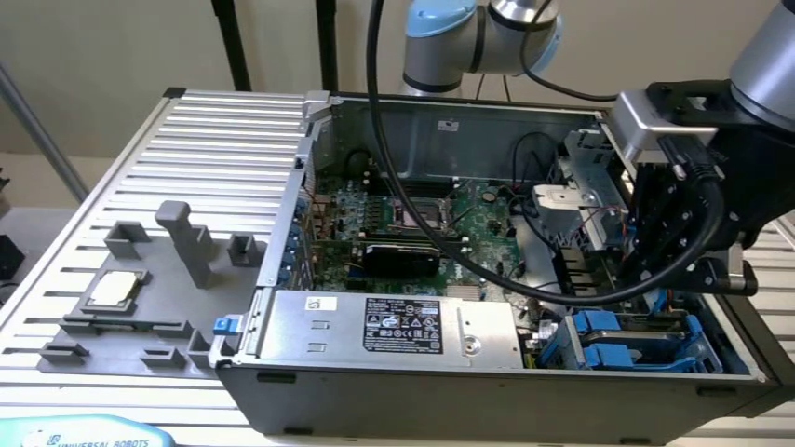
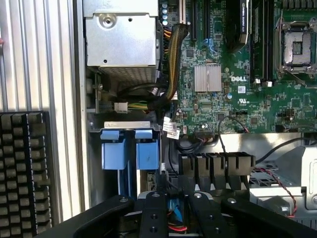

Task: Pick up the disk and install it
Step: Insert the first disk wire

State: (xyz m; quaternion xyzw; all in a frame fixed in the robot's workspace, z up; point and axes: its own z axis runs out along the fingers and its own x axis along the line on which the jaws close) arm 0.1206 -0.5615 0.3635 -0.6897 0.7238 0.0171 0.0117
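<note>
My gripper [image 1: 653, 284] hangs inside the open computer case [image 1: 286, 233], over the drive bay at the exterior view's right. In the wrist view its two black fingers [image 2: 153, 213] stand close together. A narrow blue edge with a red wire by it sits between them. I take this for a blue cable. The gripper [image 2: 176, 198] is still closing.
Two blue carrier handles [image 2: 131, 148] sit in the bay beside the gripper. A silver power supply [image 1: 397, 326] fills the case's front, with the motherboard [image 1: 410, 214] behind it. Black cables [image 1: 497, 270] cross the case. A square CPU chip [image 1: 112, 289] lies on the grey fixture outside.
</note>
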